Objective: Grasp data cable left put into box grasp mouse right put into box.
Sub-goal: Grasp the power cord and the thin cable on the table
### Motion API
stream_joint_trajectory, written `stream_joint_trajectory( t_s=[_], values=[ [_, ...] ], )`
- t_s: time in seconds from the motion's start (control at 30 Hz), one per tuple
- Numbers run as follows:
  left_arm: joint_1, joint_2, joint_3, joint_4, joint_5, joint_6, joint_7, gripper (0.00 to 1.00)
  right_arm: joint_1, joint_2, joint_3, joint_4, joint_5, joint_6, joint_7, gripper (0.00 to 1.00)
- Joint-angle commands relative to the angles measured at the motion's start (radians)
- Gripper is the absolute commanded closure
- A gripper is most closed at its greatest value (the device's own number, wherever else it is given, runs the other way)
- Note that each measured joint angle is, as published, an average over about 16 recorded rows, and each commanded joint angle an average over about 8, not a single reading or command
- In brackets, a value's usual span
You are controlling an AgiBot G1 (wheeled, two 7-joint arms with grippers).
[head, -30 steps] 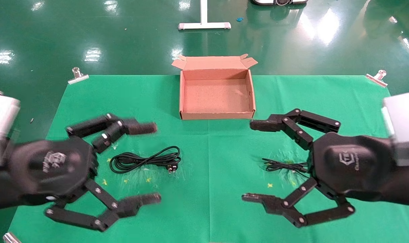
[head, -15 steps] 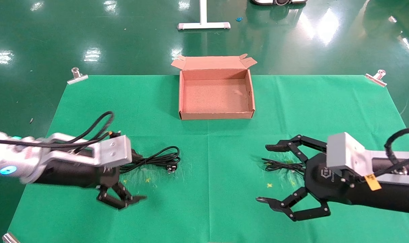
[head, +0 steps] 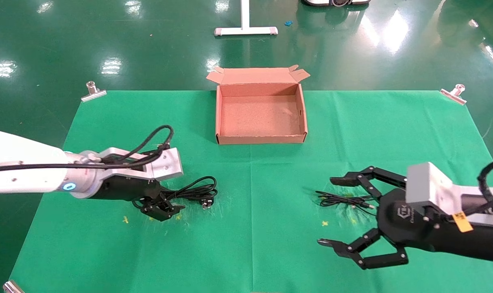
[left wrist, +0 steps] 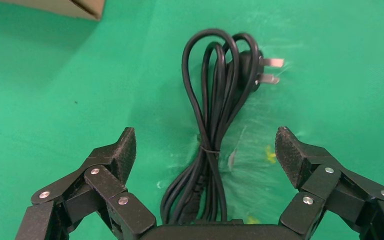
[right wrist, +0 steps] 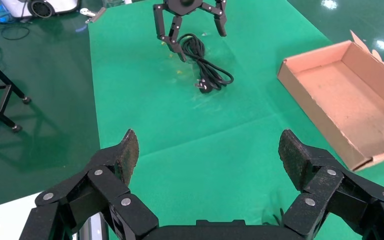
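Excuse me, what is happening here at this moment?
Both grippers are open and hold nothing yet. The left gripper is low over the thick black cord, one finger on each side of it. The right gripper hovers beside the thin data cable. The box is empty.

green table (head: 108, 118) | box (head: 261, 139) | thick cord (head: 193, 190) | data cable (head: 340, 200)

Robot lab, glossy green floor (head: 149, 53)
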Motion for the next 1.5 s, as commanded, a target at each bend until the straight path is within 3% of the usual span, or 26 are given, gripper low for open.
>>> stream_joint_trajectory(
  t_s=[0.03, 0.47, 1.03, 1.3, 1.5],
  values=[
    [0.002, 0.015, 0.010, 0.001, 0.026, -0.009, -0.003, 0.00, -0.007, 0.007, 0.004, -0.001, 0.003, 0.001, -0.002, 0.00],
    [0.023, 0.058, 0.049, -0.001, 0.171, -0.066, -0.047, 0.00, -0.023, 0.034, 0.019, -0.002, 0.018, 0.001, -0.010, 0.00],
    [0.041, 0.073, 0.064, -0.002, 0.238, -0.096, -0.073, 0.00, -0.037, 0.055, 0.024, 0.001, -0.009, 0.026, -0.025, 0.00],
    [0.041, 0.074, 0.066, -0.003, 0.242, -0.095, -0.074, 0.00, -0.021, 0.045, -0.016, 0.011, -0.199, 0.115, -0.066, 0.00],
    [0.041, 0.074, 0.066, -0.003, 0.242, -0.095, -0.074, 0.00, 0.013, -0.006, -0.079, 0.006, -0.396, 0.199, -0.015, 0.00]
  ],
)
